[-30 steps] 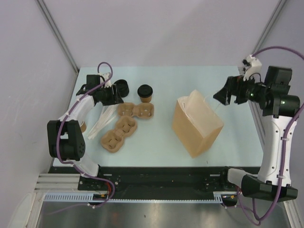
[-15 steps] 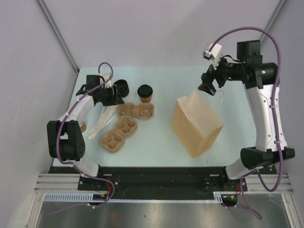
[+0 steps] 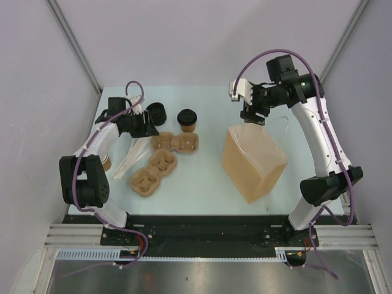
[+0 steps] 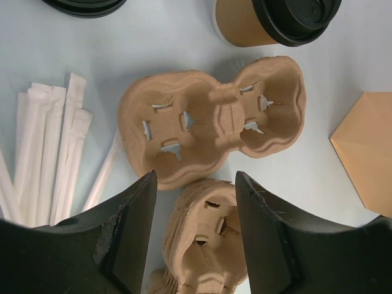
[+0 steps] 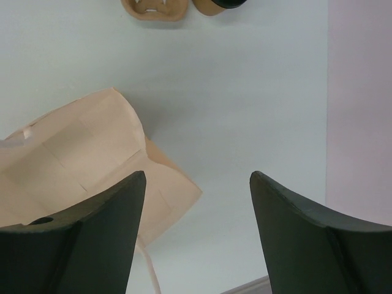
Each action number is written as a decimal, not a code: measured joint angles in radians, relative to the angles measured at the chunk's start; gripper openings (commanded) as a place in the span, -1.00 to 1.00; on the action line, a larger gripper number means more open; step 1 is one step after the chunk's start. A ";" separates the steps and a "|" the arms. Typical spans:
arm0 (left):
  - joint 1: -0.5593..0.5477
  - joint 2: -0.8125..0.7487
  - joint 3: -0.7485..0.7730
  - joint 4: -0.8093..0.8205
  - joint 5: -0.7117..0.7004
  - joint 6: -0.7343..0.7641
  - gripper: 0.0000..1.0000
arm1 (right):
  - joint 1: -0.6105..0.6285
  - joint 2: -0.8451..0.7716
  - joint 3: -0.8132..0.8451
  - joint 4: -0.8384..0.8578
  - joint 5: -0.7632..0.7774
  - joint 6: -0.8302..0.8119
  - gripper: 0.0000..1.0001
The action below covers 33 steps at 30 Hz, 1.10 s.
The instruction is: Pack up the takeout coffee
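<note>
The takeout coffee, a small brown cup with a black lid, stands upright at the back of the table; it also shows at the top of the left wrist view. The tan paper bag stands open right of centre, and the right wrist view shows its top edge. My left gripper is open and empty, left of the cup, above two pulp cup carriers. My right gripper is open and empty, hovering at the bag's far top edge.
One pulp carrier lies just in front of the cup, and a stack of them lies nearer. A stack of black lids sits behind my left gripper. Wrapped straws and a lidless tan cup are at the left edge.
My right arm has swung left from the table's right edge to above the bag's far top edge. The left arm, cup and bag have not moved.
</note>
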 measured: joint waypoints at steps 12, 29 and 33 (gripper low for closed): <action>0.037 0.000 -0.010 -0.013 0.014 -0.003 0.17 | 0.102 0.015 -0.222 -0.003 0.108 -0.152 -0.62; 0.042 0.050 -0.010 0.012 0.017 -0.011 0.13 | 0.056 0.066 -0.069 -0.013 0.113 0.099 -1.00; 0.042 0.086 -0.001 0.007 0.010 -0.005 0.12 | 0.050 0.093 -0.069 -0.014 0.087 0.149 -1.00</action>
